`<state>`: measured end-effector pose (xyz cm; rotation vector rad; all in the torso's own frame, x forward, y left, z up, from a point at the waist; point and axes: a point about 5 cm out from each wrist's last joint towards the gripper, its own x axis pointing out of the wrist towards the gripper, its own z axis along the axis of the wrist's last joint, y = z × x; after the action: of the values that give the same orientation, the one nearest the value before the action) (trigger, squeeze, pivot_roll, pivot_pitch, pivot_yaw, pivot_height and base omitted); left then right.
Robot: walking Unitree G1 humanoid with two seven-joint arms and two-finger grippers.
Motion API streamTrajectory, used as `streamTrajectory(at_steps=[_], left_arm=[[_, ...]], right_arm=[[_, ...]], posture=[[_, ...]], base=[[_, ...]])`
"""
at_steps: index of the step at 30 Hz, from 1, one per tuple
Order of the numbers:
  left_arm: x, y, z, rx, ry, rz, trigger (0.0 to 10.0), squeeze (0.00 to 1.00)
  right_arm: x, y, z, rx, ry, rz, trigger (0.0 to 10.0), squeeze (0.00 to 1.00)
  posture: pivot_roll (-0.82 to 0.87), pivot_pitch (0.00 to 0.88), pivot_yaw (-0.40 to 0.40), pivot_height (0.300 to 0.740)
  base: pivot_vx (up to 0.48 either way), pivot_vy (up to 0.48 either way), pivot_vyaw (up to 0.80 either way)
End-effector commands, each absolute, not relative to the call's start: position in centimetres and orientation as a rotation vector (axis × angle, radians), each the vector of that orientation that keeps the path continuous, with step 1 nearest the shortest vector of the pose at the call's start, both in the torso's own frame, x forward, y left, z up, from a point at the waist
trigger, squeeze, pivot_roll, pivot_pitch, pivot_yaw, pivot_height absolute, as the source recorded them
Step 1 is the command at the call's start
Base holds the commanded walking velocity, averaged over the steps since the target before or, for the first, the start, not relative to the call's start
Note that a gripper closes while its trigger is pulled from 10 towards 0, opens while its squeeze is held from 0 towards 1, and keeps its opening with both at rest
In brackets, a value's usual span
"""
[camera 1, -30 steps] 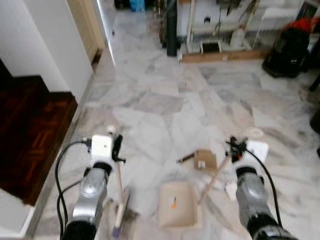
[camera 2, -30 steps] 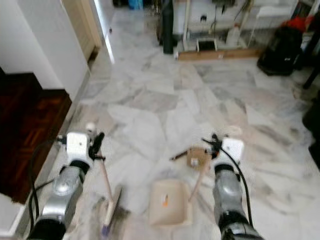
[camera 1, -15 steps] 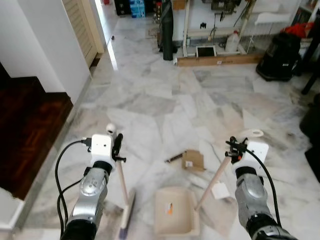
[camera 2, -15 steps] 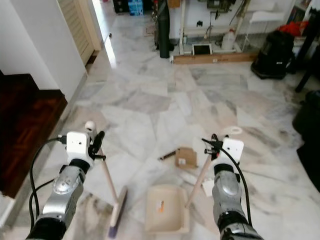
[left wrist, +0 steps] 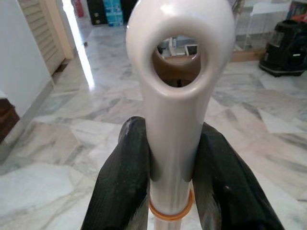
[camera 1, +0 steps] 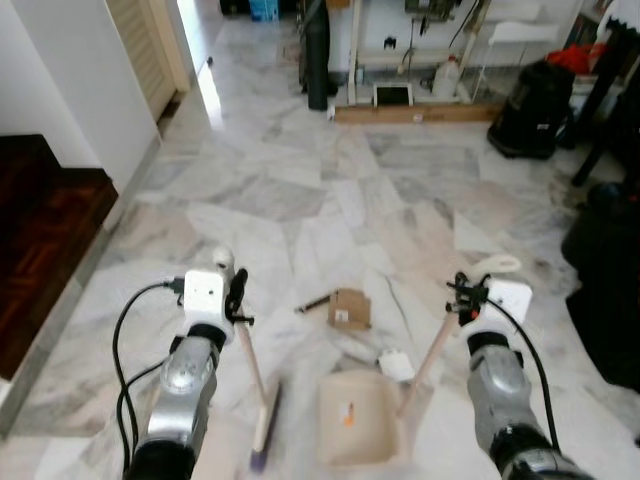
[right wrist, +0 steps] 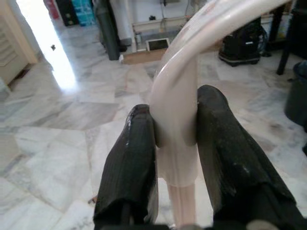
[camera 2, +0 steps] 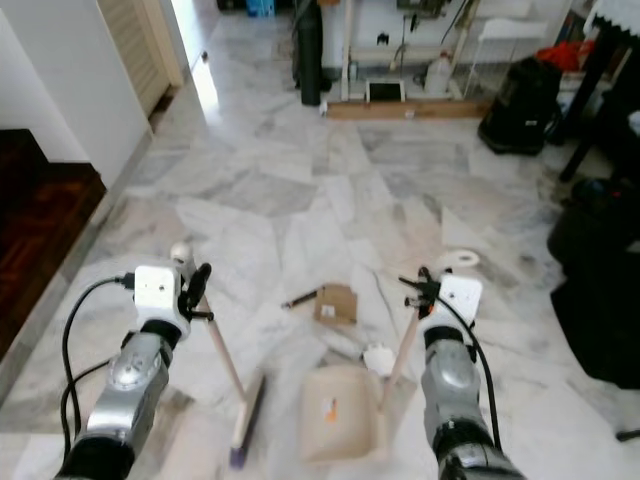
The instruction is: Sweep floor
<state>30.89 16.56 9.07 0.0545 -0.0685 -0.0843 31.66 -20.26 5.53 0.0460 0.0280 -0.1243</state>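
Marble floor (camera 1: 300, 200), grey-veined and pale, runs from my feet to the far wall. A dark wooden step (camera 1: 45, 240) borders it on my left. One black bag (camera 1: 525, 120) sits at the far right, near one long wooden plank (camera 1: 415, 112) lying along the base of the white shelving.

One dustpan (camera 1: 355, 418), beige, rests flat on the floor between my two arms. I see one small orange mark inside it; whether that is a label or litter I cannot tell. Otherwise its tray looks bare.

One broom (camera 1: 255, 395) stands tilted on my left, bristle head on the floor just beside the dustpan. My left gripper (left wrist: 168, 158) is clamped on its pale handle just below the hanging eye, one black finger (left wrist: 122, 177) pressed to each side.

My right gripper (right wrist: 175, 143) is clamped on the cream dustpan handle (camera 1: 428, 358), which slopes down from my wrist to the pan's rear edge; both fingers (right wrist: 225, 163) bear on the grip.

Litter counted on the floor, three items: one brown cardboard piece (camera 1: 349, 308) ahead of the pan, one dark stick (camera 1: 313, 302) touching or just beside its left edge, one crumpled white scrap (camera 1: 393, 364) at the pan's far right corner. The white ring (camera 1: 497, 264) beyond my right wrist is the dustpan handle's looped end.
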Motion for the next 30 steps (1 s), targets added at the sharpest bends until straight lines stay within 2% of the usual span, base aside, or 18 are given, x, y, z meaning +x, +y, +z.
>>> streamTrajectory(at_steps=[1,27,30], left_arm=[[31.04,16.64,9.73,0.065,-0.102,-0.079,10.0,0.0],[30.96,16.24,9.6,0.059,-0.106,-0.094,10.0,0.0],[30.92,16.42,9.58,0.056,-0.109,-0.084,10.0,0.0]], right_arm=[[32.01,-20.48,6.32,0.055,-0.01,-0.131,10.0,0.0],[32.02,-20.9,6.86,0.047,-0.041,-0.139,10.0,0.0],[32.03,-21.08,6.97,0.046,-0.046,-0.142,10.0,0.0]], posture=[[0.03,0.055,0.047,0.74],[0.01,0.031,0.053,0.74],[0.01,0.027,0.05,0.74]], base=[[0.0,-0.274,0.0],[0.0,-0.267,0.0],[0.0,0.0,0.0]])
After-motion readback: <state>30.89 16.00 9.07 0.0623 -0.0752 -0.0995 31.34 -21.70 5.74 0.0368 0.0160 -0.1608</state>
